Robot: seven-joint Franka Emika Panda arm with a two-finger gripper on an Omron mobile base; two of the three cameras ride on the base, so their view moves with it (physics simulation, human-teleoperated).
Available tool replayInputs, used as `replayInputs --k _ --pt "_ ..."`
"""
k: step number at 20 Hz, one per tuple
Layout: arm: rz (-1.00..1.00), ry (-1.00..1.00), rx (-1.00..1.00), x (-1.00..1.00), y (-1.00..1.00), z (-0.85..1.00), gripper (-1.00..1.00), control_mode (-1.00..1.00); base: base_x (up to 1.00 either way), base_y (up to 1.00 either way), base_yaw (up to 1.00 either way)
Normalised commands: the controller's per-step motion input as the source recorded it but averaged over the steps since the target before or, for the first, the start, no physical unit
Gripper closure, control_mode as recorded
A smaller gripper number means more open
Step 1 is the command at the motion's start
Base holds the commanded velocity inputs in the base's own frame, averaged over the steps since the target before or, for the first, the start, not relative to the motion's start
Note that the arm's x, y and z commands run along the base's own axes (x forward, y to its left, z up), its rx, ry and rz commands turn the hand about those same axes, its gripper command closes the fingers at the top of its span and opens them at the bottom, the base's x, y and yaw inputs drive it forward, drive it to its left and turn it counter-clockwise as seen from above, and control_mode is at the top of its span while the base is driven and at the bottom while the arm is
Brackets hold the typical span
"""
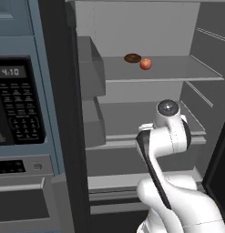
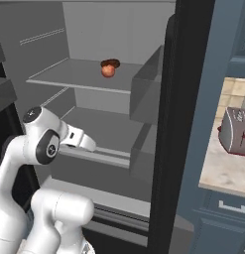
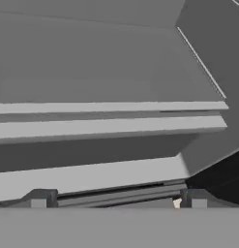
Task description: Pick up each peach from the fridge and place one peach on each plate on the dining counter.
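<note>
Peach-fetching looks barely begun, judging from how things lie: the fridge (image 1: 145, 27), a tall dark-sided box with smooth light grey inner walls, fills the middle and right of the left base view, its door swung open and its flat grey shelves mostly bare. One peach (image 1: 146, 63), small, round and smooth with an orange-red skin, sits on the upper shelf (image 1: 177, 70) in the upper middle of the frame, touching or just beside a darker brown, flattish food item (image 1: 132, 58) behind it. The right base view has the same peach (image 2: 108, 71) in its upper middle, in front of the brown item. I cannot find a second peach in these pictures, nor any plate or the dining counter, so both placements seem yet to be made. Boxy grey door bins (image 1: 92, 68) stand at the left edge of the fridge opening. The white arm (image 1: 171, 132), glossy with dark joints, rises from the lower right, well below the peach's shelf. In the hand view the gripper (image 3: 118, 198) shows two small dark tips set wide apart at the bottom of the frame with nothing between them, facing the shelf edges. A black microwave keypad (image 1: 20, 113) sits at the left of the frame.
</note>
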Motion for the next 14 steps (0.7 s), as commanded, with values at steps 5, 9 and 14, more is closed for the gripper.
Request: replayInputs --k 5,9,14 --pt "0.13 0.0 -0.09 -0.01 -0.01 0.85 -1.0 -1.0 0.0 0.0 0.0" --pt "0.15 0.0 -0.01 0.0 -0.13 0.84 -1.0 -1.0 0.0 0.0 0.0" --pt "0.12 0.0 0.0 0.0 -0.1 0.8 -1.0 -1.0 0.0 0.0 0.0"
